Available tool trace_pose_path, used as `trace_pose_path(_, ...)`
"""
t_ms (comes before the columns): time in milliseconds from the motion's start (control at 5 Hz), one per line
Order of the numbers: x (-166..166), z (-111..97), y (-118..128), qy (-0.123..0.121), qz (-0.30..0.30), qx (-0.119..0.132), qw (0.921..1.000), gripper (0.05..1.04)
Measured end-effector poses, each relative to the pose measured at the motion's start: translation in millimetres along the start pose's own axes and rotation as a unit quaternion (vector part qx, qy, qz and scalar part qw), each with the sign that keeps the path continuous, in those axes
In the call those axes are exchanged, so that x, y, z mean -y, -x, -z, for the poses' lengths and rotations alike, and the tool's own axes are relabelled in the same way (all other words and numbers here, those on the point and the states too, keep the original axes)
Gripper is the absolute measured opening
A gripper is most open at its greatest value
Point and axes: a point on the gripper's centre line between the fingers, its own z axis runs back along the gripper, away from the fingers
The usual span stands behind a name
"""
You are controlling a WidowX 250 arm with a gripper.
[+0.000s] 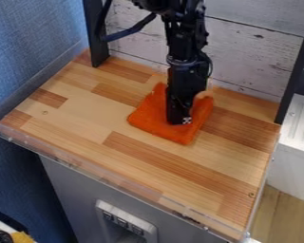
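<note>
Orange square cloth lies on the striped light-and-dark wooden board, a little right of the middle, with the gripper down over it. Reading from the left, my first worry is the black cable that loops out from the arm to the black upright post: if I swing the arm hard to the right, that loop could catch or pull taut and spoil my aim. Along the left and near edges runs the clear plastic rim, and a drag too far toward me could bunch the cloth against it or hook a corner over it.

At the cloth itself, I cannot tell whether the gripper is spread, pressed together or pinching fabric, and that is the main risk. With no proper hold, lifting would leave the cloth behind; with a shallow pinch, the soft fabric could slip out; pressing too low would grind into the wood and strain the arm. Its far edge looks rumpled, so a sideways push might fold it under. Farther right, the second black post stands in the way of a wide sweep, and I could knock it if I misjudge the depth
</note>
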Motion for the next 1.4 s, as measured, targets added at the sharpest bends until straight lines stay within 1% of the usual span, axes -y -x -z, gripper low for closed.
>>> trace_pose_path(200,-3,0,2,-0.007,-0.032,-0.005,0.9994,0.059)
trace_pose_path(400,-7,-1,7,-0.012,-0.096,-0.009,0.9953,0.059)
trace_pose_path(600,-12,-1,12,-0.018,-0.17,-0.011,0.9852,0.059)
trace_pose_path(800,-17,-1,15,-0.024,-0.236,-0.005,0.9713,0.059)
trace_pose_path(1000,-21,-1,18,-0.023,-0.293,0.002,0.9559,0.059)
trace_pose_path(1200,-27,-1,25,-0.02,-0.343,0.007,0.9391,0.059)
trace_pose_path(1400,-32,-2,30,-0.015,-0.382,0.013,0.924,0.059)
